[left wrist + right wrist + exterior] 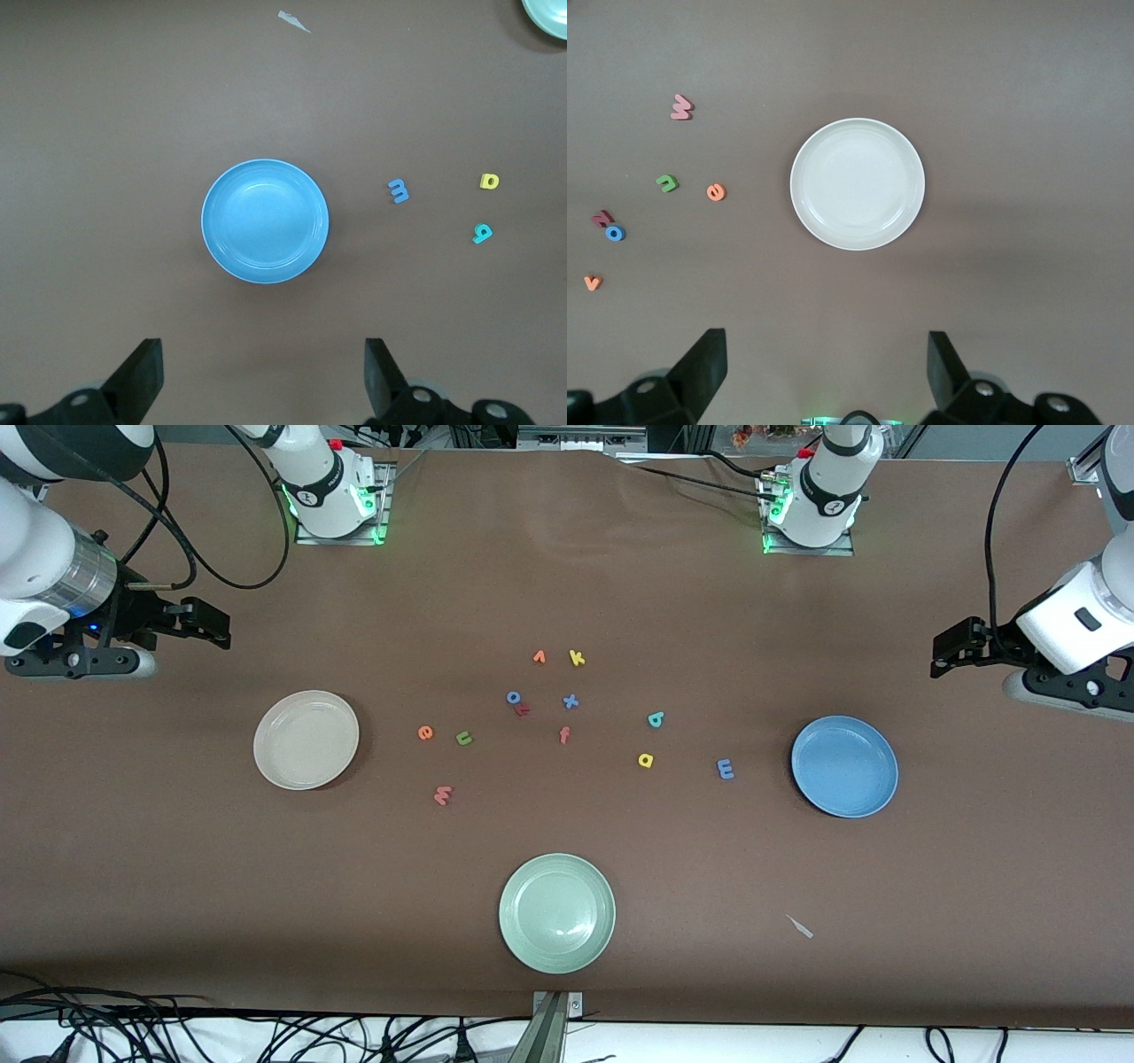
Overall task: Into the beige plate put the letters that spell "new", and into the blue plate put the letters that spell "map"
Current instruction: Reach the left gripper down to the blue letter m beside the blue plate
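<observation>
the beige plate (306, 740), blue plate (844, 766) and pale green plate (556, 912) are sitting empty. the e (425, 732), n (463, 738), w (443, 795), m (726, 769), a (646, 760) and p (656, 720) are lying mid-frame on the table. the left gripper (944, 657) and right gripper (213, 627) are waiting wide open, holding nothing.

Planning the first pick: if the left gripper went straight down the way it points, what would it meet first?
Probably the blue plate or bare table at its rim; the open left gripper hangs over there, no letter below.
</observation>
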Tool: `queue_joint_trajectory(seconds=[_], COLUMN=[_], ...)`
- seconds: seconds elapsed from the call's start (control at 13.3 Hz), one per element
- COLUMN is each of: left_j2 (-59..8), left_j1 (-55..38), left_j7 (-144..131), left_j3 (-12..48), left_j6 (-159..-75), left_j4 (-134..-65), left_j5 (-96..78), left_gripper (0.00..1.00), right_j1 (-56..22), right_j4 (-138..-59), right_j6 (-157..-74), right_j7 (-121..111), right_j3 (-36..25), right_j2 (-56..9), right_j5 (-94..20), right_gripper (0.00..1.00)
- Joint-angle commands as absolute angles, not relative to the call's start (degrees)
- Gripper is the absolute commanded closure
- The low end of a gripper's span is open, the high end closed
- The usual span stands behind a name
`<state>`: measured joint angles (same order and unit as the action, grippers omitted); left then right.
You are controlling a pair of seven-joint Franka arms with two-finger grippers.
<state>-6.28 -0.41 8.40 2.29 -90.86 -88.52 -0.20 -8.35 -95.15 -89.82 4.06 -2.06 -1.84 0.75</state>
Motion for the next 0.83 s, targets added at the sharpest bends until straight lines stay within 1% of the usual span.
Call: queue_joint_trajectory(seconds=[0.0, 0.15, 0.3, 0.53, 0.75], left_j2=[-7.99, -10.18, -14.13, -18.18, -23.8], left_j1=[-2.71, -5.78, -9.3, -12.12, -14.23], left_j7=[8.97, 8.26, 8.0, -1.01, -9.21], left_j3=[2.81, 2.99, 2.99, 2.99, 2.99], left_j6=[-90.26, -90.26, -91.14, -95.53, -100.0], left_j4=[-88.07, -88.15, -87.63, -87.8, -88.15], left_j5=[0.09, 0.09, 0.09, 0.0, 0.09], left_gripper=[0.0, 0.0, 0.0, 0.0, 0.0], right_j1=[-7.91, -7.91, -7.91, -8.17, -8.26], right_j4=[-94.75, -94.83, -94.75, -94.66, -94.75], right_j6=[-89.3, -89.3, -89.56, -90.17, -91.57], right_j7=[4.39, 4.39, 4.39, 4.39, 4.31], right_j3=[-1.85, -1.85, -1.85, -1.76, -1.76], right_j2=[-1.85, -1.85, -1.85, -2.37, -3.69], right_j5=[0.53, 0.53, 0.53, 0.18, -3.07], right_gripper=[0.0, 0.0, 0.0, 0.0, 0.0])
